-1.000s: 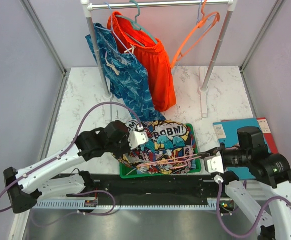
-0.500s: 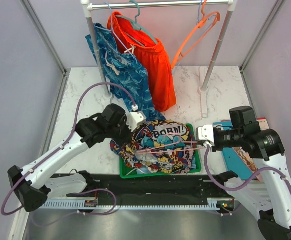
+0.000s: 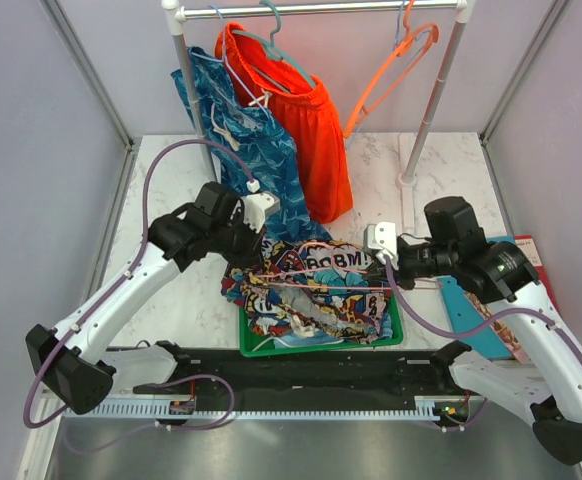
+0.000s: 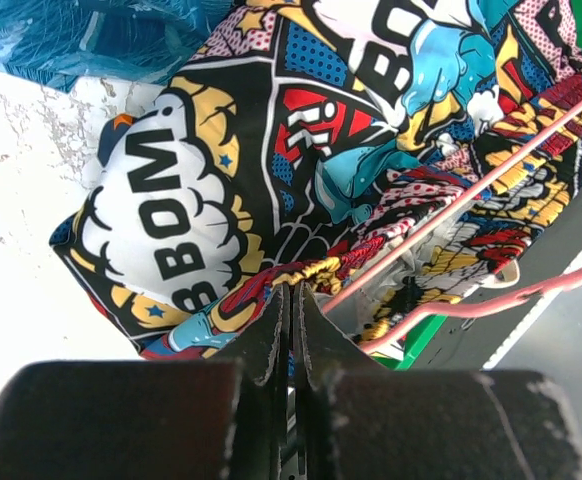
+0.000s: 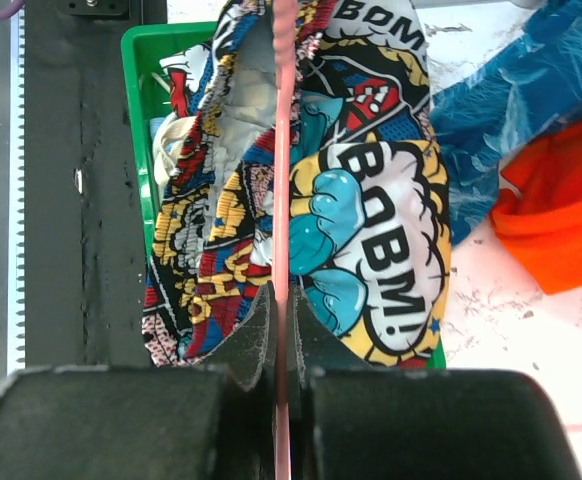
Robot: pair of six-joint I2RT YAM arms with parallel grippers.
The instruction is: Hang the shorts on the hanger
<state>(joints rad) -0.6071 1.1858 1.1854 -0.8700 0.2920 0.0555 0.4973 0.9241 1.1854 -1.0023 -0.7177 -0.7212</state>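
The comic-print shorts (image 3: 316,290) hang bunched between my two grippers, partly lifted above the green tray (image 3: 393,336). The thin pale pink hanger (image 3: 331,287) runs across them. My left gripper (image 3: 259,258) is shut on the shorts' gathered waistband edge; in the left wrist view the gripper (image 4: 293,288) pinches the shorts (image 4: 271,150) with the hanger (image 4: 451,205) passing to its right. My right gripper (image 3: 389,268) is shut on the hanger; in the right wrist view the gripper (image 5: 282,300) clamps the hanger rod (image 5: 281,150), which lies over the shorts (image 5: 371,200).
A clothes rail (image 3: 321,8) at the back carries blue patterned shorts (image 3: 256,160), plain orange shorts (image 3: 306,130), a teal hanger (image 3: 281,45) and orange hangers (image 3: 391,70). Its right post (image 3: 426,110) stands near my right arm. A blue book (image 3: 471,310) lies at right.
Both grippers have moved away from the near edge toward the rail, raising the shorts and the hanger partly out of the green tray. Both stay shut.
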